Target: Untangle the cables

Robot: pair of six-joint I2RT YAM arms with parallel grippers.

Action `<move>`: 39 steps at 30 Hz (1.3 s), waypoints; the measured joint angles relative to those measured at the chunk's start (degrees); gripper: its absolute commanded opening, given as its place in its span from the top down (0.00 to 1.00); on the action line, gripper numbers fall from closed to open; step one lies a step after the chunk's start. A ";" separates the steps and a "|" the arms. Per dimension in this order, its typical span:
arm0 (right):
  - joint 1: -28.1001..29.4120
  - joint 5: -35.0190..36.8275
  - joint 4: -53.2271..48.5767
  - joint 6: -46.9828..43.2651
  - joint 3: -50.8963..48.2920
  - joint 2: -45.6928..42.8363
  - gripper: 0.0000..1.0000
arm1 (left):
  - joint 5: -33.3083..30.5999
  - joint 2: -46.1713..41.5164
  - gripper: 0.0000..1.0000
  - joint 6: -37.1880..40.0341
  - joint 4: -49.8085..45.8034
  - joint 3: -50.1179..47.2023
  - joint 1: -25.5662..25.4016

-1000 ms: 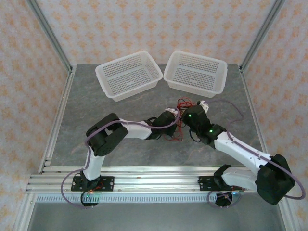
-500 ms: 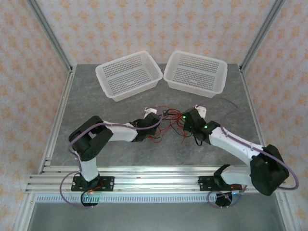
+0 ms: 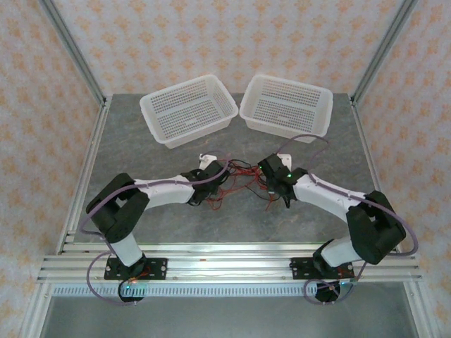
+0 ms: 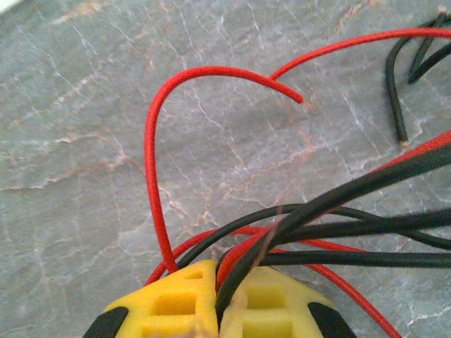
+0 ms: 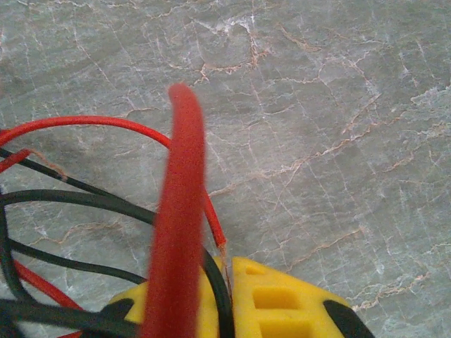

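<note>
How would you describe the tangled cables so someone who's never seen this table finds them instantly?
On the grey stone-look table, look just in front of the two white baskets, in the gap between the arms. The cables stretch there between the left hand and right hand: thin red and black strands, unlike the thick purple-grey cords along the arms.

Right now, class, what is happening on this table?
Two robot arms are working on a tangle of red and black cables. The left claw and the right claw are each shut on strands, with the bundle strung between them, not yet separated. Two white baskets sit behind.
</note>
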 measured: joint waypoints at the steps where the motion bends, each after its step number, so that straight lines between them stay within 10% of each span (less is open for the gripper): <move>1: -0.07 -0.02 -0.02 -0.28 0.13 0.42 0.87 | -0.17 -0.26 0.93 0.04 -0.74 0.44 0.13; 21: -1.05 -8.28 3.85 4.09 -1.86 -3.63 0.41 | -0.11 -6.32 0.40 3.61 -11.02 3.02 0.83; 39: 7.54 -14.88 -1.88 2.38 11.06 -7.15 0.45 | 7.26 -15.45 0.54 1.44 -22.38 9.18 0.83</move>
